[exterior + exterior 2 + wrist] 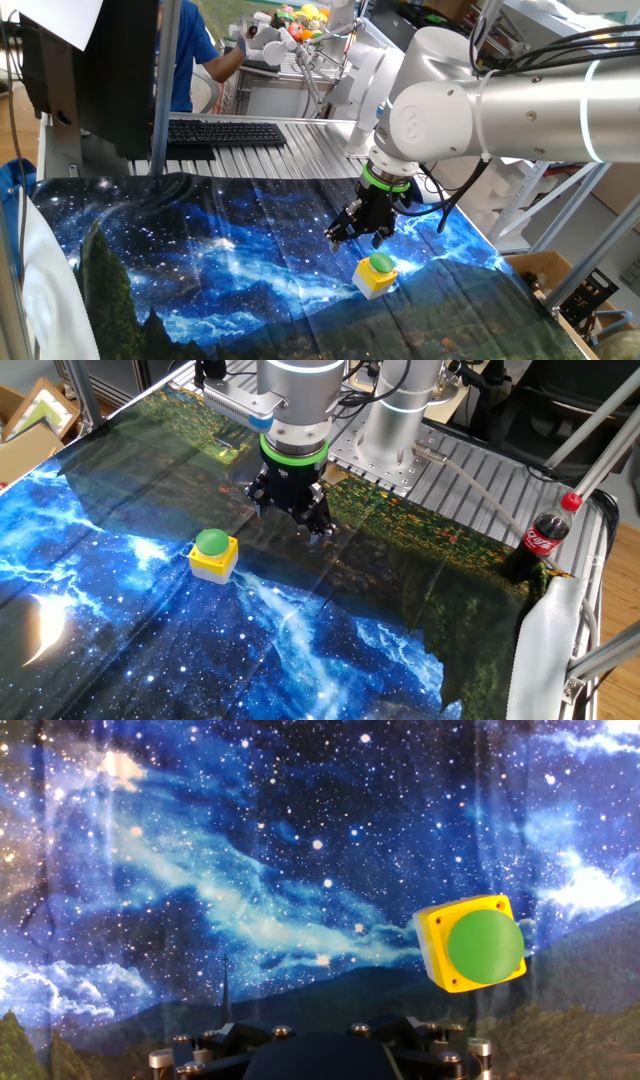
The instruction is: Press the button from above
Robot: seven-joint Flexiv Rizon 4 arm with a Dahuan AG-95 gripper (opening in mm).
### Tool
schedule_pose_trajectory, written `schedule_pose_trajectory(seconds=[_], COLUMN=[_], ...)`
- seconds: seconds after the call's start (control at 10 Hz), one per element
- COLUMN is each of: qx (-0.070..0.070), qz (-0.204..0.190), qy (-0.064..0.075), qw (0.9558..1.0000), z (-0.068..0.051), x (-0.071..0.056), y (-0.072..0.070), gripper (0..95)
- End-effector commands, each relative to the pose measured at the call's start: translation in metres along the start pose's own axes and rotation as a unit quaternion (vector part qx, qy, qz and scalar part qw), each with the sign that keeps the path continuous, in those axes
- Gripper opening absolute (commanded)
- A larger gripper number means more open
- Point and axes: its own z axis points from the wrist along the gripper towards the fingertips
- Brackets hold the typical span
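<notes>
One arm works at this table, and its gripper point(291, 515) hangs pointing straight down above the galaxy-print cloth point(300, 650) that covers the tabletop. The jaws stand apart at their widest and hold nothing; the black fingers point(338, 232) splay outward in the fixed view from the arm's side. The gripper is clear of the cloth, with a shadow beneath it.

The button point(381, 263), a green dome in a yellow box point(375, 280), sits upright on the cloth near the gripper but not under it. In the fixed view from the arm's side it lies just below and to the right of the fingertips, apart from them. In the other fixed view the button point(211, 542) is left of the gripper and a little lower in the picture, on the blue part of the cloth near where the print turns dark. The hand view shows the button point(484, 948) off to the right of centre, its green cap seen almost from above; only the gripper's dark base shows along the bottom edge there.

A cola bottle point(536, 540) stands upright at the cloth's far right edge, well apart from the button. A black keyboard point(225, 132) lies on the ribbed metal surface beyond the cloth's far edge.
</notes>
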Motion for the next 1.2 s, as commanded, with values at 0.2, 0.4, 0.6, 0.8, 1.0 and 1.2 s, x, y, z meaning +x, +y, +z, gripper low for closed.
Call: schedule_pose_trajectory(seconds=[0.2,0.4,0.6,0.8,1.0,1.2], qx=[0.010,0.010,0.010,0.010,0.010,0.010], qz=[0.041,0.041,0.040,0.040,0.040,0.040], qy=[0.064,0.065,0.066,0.068,0.068,0.068], qw=[0.9970,0.9970,0.9970,0.9969,0.9969,0.9968], z=[-0.0001,-0.0003,-0.0004,-0.0004,-0.0004,-0.0004], x=[0.0002,0.0003,0.0003,0.0003,0.0003,0.0002], y=[-0.0002,-0.0003,-0.0003,-0.0003,-0.0003,-0.0003], gripper=[0.0,0.0,0.0,0.0,0.0,0.0])
